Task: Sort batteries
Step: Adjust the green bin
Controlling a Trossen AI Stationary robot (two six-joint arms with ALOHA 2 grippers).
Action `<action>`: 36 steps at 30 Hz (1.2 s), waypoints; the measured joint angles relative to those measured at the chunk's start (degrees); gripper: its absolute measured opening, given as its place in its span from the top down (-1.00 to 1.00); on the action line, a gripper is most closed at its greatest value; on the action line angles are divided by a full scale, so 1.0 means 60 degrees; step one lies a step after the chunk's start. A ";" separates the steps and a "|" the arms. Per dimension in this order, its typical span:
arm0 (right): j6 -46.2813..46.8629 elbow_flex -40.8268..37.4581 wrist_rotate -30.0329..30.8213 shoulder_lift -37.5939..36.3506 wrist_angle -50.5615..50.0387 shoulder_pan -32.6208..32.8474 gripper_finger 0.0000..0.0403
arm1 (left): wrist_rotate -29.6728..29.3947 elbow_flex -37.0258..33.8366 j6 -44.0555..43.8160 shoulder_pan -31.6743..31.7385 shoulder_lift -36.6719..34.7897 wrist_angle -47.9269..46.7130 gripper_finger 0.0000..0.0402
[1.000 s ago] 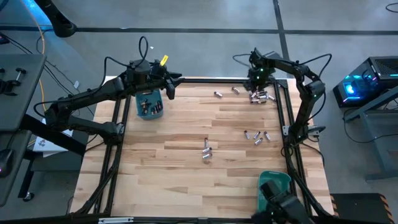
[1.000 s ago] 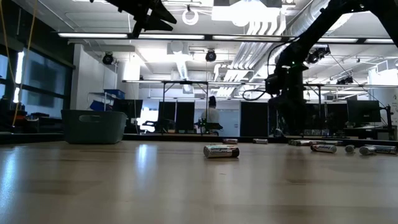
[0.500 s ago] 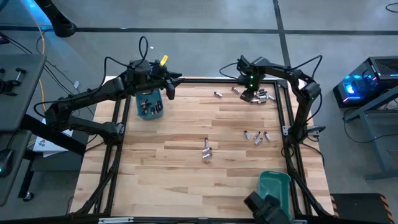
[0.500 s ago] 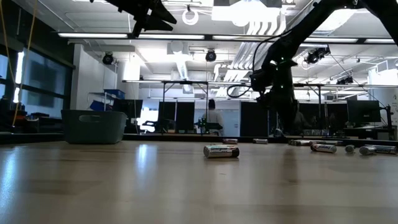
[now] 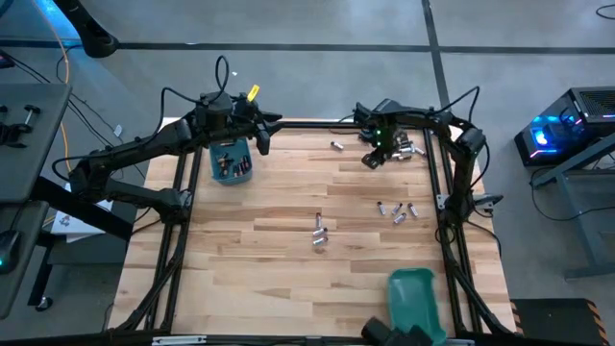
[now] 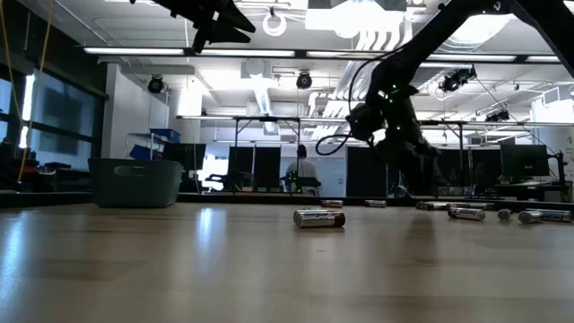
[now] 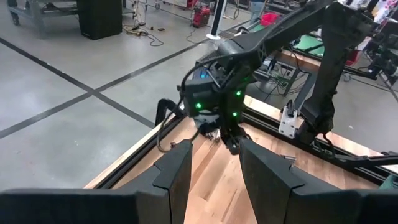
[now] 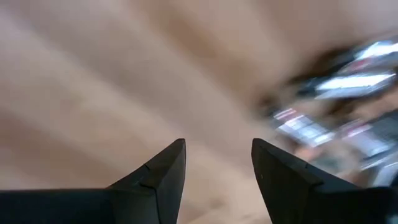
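Small silvery and dark batteries lie on their sides on the wooden table: a cluster (image 5: 408,148) at the far right, one (image 5: 336,146) near the far edge, a group (image 5: 399,211) at the right and a few (image 5: 320,231) in the middle. My right gripper (image 5: 370,160) hangs open above bare wood just left of the far cluster, pointing down, with nothing between its fingers (image 8: 163,171). My left gripper (image 5: 261,135) waits open and high over the far left, beside a teal bin (image 5: 231,161) that holds batteries.
A second teal bin (image 5: 413,300) sits at the near right edge, with a dark object (image 5: 394,332) below it. A black frame rail (image 5: 437,183) runs along the table's right and far sides. Bare wood spreads across the left and near parts.
My right gripper has swept along the far edge toward the table's left, away from the far-right cluster of batteries, rolling and tipping further downward, still open. The teal bin at the near edge has shifted a little toward the left.
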 joint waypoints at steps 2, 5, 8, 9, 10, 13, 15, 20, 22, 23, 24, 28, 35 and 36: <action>0.0705 0.0000 -0.0643 -0.0198 -0.0176 0.0469 0.12 | 0.0013 0.0000 0.0000 -0.0004 -0.0003 -0.0041 0.36; 0.1288 0.0007 -0.0409 -0.0538 -0.0071 0.1333 0.12 | 0.0016 0.0000 0.0001 -0.0004 0.0000 -0.0050 0.36; 0.1622 0.0000 0.0663 -0.0695 -0.0076 0.1944 0.12 | 0.0014 0.0000 0.0004 -0.0004 0.0000 -0.0055 0.36; 0.1719 0.0000 0.0648 -0.0776 -0.0074 0.2043 0.12 | 0.0016 0.0000 0.0004 -0.0004 0.0000 -0.0057 0.36; 0.1836 0.0000 0.0349 -0.0909 -0.0075 0.2146 0.12 | 0.0017 0.0000 0.0004 -0.0004 0.0000 -0.0064 0.36; 0.2574 0.0000 -0.0473 -0.1506 -0.0004 0.2705 0.12 | 0.0067 0.0000 0.0007 -0.0007 -0.0001 -0.0131 0.36; 0.3371 0.0004 -0.0524 -0.1988 0.0302 0.3335 0.12 | 0.0222 0.0000 0.0007 -0.0007 0.0000 -0.0175 0.36; 0.6745 0.0004 -0.0522 -0.2733 0.0799 0.4983 0.12 | 0.0476 0.0000 0.0018 -0.0007 -0.0001 -0.0380 0.36; 0.7235 0.0004 -0.1167 -0.2828 0.0577 0.5622 0.12 | 0.0501 0.0000 0.0018 -0.0011 0.0000 -0.0459 0.36; 0.7430 0.0004 -0.1675 -0.2873 0.0477 0.5955 0.11 | 0.0501 0.0000 0.0018 -0.0011 0.0000 -0.0473 0.36; 0.7709 0.0004 -0.2217 -0.2918 0.0355 0.6316 0.09 | 0.0501 0.0000 0.0019 -0.0011 0.0000 -0.0469 0.36; 0.9383 0.0004 -0.4166 -0.3067 0.0631 0.8051 -0.06 | 0.0501 0.0000 0.0263 -0.0011 -0.0004 -0.0468 0.36; 1.4067 0.0004 -0.4770 -0.3093 0.1132 1.1303 -0.29 | 0.0501 0.0000 0.0592 -0.0011 0.0000 -0.0499 0.36; 1.4769 0.0004 -0.4639 -0.3046 0.1400 1.1641 -0.29 | 0.0501 0.0000 0.0594 -0.0011 -0.0002 -0.0493 0.36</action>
